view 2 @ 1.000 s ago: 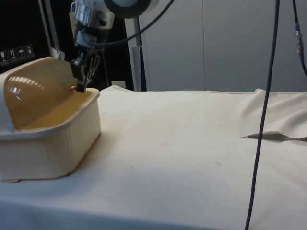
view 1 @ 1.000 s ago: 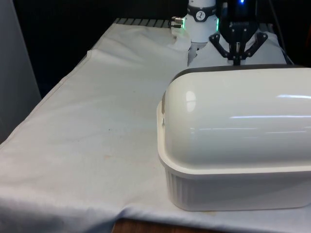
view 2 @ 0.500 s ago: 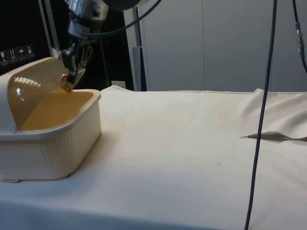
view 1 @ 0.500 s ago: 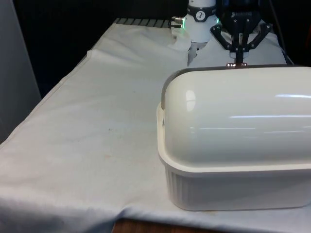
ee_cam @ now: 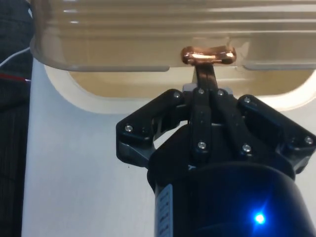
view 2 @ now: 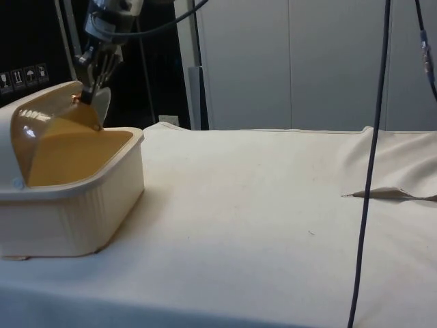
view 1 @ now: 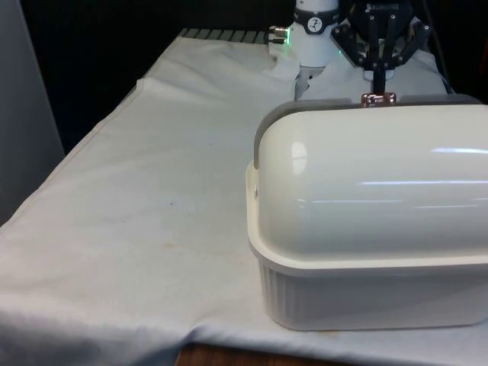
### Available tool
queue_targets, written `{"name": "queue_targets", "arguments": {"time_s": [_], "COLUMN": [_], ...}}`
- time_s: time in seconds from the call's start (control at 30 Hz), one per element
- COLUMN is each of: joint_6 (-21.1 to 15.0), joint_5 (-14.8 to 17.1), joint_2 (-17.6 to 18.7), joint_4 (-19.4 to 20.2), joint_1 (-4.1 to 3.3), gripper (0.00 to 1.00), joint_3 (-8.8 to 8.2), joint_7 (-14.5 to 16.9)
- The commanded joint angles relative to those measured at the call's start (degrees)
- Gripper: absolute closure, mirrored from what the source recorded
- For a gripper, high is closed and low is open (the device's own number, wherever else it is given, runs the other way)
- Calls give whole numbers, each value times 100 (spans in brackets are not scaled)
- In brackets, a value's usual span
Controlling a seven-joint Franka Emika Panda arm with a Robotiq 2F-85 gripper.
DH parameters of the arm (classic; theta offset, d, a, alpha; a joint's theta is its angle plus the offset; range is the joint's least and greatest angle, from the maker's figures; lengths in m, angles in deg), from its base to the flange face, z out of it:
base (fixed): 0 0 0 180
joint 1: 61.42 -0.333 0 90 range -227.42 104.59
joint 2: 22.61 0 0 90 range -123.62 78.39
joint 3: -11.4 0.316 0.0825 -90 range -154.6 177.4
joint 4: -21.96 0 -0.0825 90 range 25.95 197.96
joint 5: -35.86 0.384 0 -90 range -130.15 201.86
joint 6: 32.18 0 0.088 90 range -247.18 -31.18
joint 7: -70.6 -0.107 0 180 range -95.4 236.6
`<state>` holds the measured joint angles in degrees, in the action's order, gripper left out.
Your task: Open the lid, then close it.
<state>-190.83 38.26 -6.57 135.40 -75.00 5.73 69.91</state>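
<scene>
You've got the white-clothed table point(view 1: 137, 198) with the cream bread box point(view 1: 366, 293) sitting at the near end on the front view's right. Its roll-top lid point(view 1: 366, 183) is partly raised, edge lifted off the box rim point(view 2: 123, 137). The gripper point(ee_cam: 206, 69) has its fingers pressed together, pushing up against the lid's small copper handle point(ee_cam: 207, 55).

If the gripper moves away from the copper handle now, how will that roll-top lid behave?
The lid looks like stiff, glossy plastic hinged at the box's ends, so it would likely swing on its pivot, not flop. It is only partly raised, so it may drop shut. The small smooth handle could slip off the fingertips.
</scene>
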Motion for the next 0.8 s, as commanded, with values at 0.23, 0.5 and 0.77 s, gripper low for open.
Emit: {"name": "queue_targets", "arguments": {"time_s": [0.23, 0.5, 0.77], "joint_6": [-86, -126, 29], "joint_5": [-6, -11, -29], "joint_2": [206, 378, 350], "joint_4": [-315, -619, -808], "joint_1": [0, -6, -11], "gripper": [100, 100, 100], "joint_3": [-17, -23, -52], "joint_7": [-40, -74, -109]}}
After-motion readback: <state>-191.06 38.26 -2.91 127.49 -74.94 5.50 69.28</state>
